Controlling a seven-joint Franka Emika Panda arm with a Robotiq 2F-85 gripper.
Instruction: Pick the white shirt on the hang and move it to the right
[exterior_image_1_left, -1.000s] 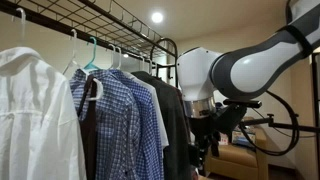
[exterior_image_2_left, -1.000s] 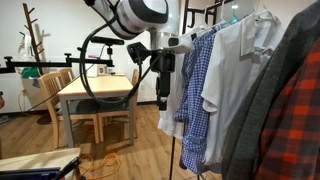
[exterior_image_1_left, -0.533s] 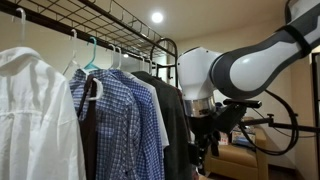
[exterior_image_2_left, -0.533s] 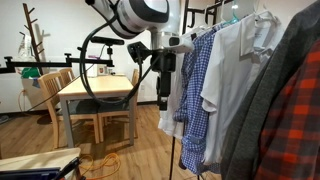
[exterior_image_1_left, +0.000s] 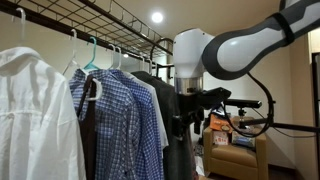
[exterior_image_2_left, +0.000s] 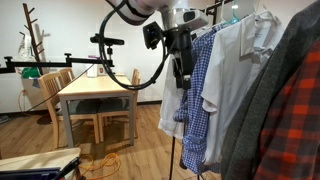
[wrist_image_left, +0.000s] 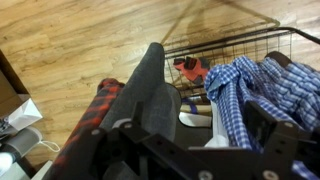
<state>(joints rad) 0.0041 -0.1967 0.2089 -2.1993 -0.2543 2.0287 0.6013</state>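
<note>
Clothes hang on a black metal rack (exterior_image_1_left: 120, 20). A white shirt (exterior_image_2_left: 235, 70) hangs between blue plaid shirts (exterior_image_2_left: 195, 90) and a grey garment (exterior_image_2_left: 270, 90); only a thin strip of it (wrist_image_left: 203, 128) shows in the wrist view. Another white shirt (exterior_image_1_left: 35, 110) hangs at the near end in an exterior view. My gripper (exterior_image_1_left: 183, 118) (exterior_image_2_left: 185, 75) is at the rack, up against the grey garment (exterior_image_1_left: 175, 130) and the plaid shirts. In the wrist view its fingers (wrist_image_left: 195, 140) stand apart, open, over the white strip and holding nothing.
A red plaid shirt (exterior_image_2_left: 295, 130) (wrist_image_left: 95, 120) hangs beside the grey garment. A wooden table with chairs (exterior_image_2_left: 95, 95) stands behind the arm. A coat stand (exterior_image_2_left: 35, 40) is at the back. A tan armchair holding items (exterior_image_1_left: 235, 150) stands on the floor.
The arm has swung up and in toward the rack. The gripper rose from beside the clothes a little, up against the grey and plaid garments.
</note>
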